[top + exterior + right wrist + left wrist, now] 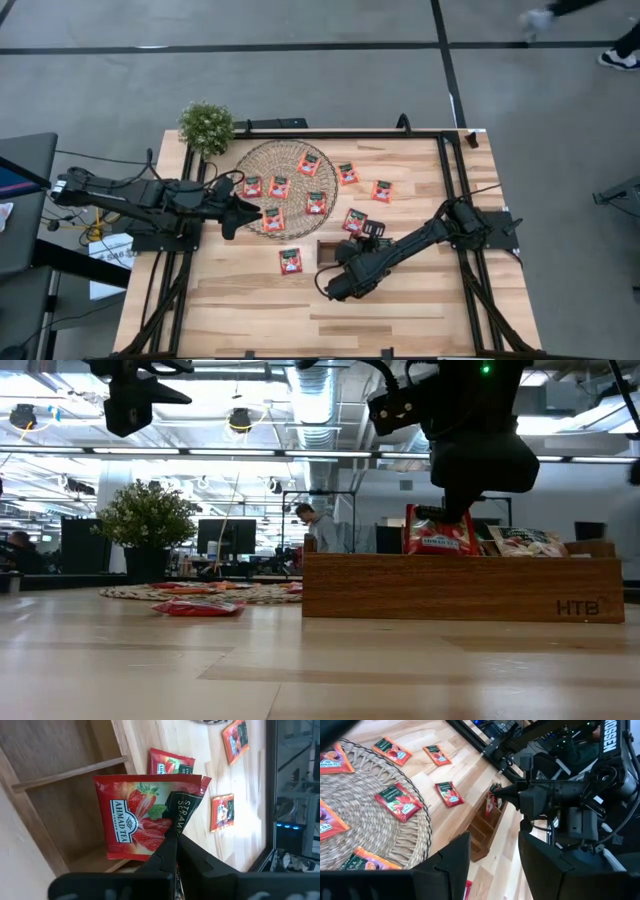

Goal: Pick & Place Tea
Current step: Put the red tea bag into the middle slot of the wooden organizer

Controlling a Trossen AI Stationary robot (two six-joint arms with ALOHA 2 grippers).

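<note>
Item: red tea sachet (142, 822), strawberry picture. Held upright over the wooden tray (65, 795), pinched at one folded corner by the right gripper (172, 845), whose jaws were closed on it. It hung above a tray compartment, evidently so it could be lowered edge-first between the dividers; the low view showed it at the tray's rim.

Item: wooden tray, brown, near the table's middle. At least one more packet (525, 541) lay in it, toward one end.

Item: remaining sachets (315, 203). Several lay flat on the round woven mat (262, 160), others on the bare table (420, 310) beside it, one (290, 260) nearer the front edge.

Item: left gripper (243, 212). Jaws open and holding nothing, held nearly still high above the table, not lined up with any sachet.

Item: potted plant (206, 126), at the table's far left corner, clear of the work.
</note>
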